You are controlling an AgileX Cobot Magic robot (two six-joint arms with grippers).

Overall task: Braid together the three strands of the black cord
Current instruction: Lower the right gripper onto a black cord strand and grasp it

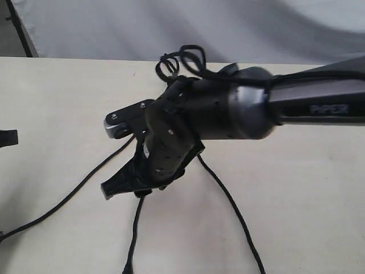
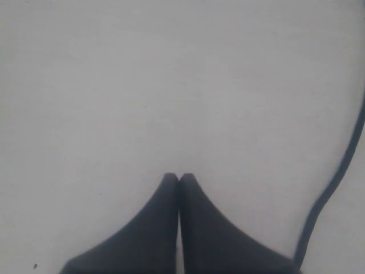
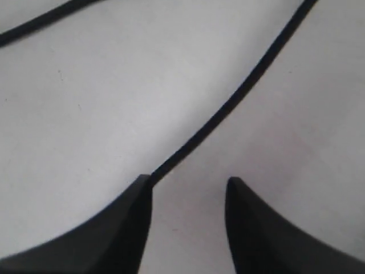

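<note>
**Nearest the camera.** The right arm (image 1: 228, 111) fills the middle of the exterior view, reaching in from the right. Its forearm carries the pale lettering "PIPER" (image 1: 329, 109), slightly soft but legible. No other writing can be read.

**Right gripper** (image 3: 188, 181). The jaws stand partly apart, with bare table (image 1: 308, 217) showing in the gap. Nothing is clamped between them. One strand (image 3: 228, 105) runs slantwise across the wrist view and ends at the tip of one finger (image 3: 142, 194). Whether it touches that tip or passes beneath it cannot be told. A second strand (image 3: 45, 23) crosses a corner of the same view.

**Left gripper** (image 2: 178, 178). The jaws are pressed together tip to tip over bare table and hold nothing. A strand (image 2: 331, 188) curves past just beside it, apart from the fingers.

**Black cord.** The three strands (image 1: 228, 200) lie on the pale table and fan out from under the right gripper toward the near edge:
- one strand (image 1: 74, 191) goes to the lower left
- one strand (image 1: 136, 228) goes straight down
- the third goes to the lower right

The strands lie separate and uncrossed where visible. The point where they join is hidden beneath the arm.
</note>
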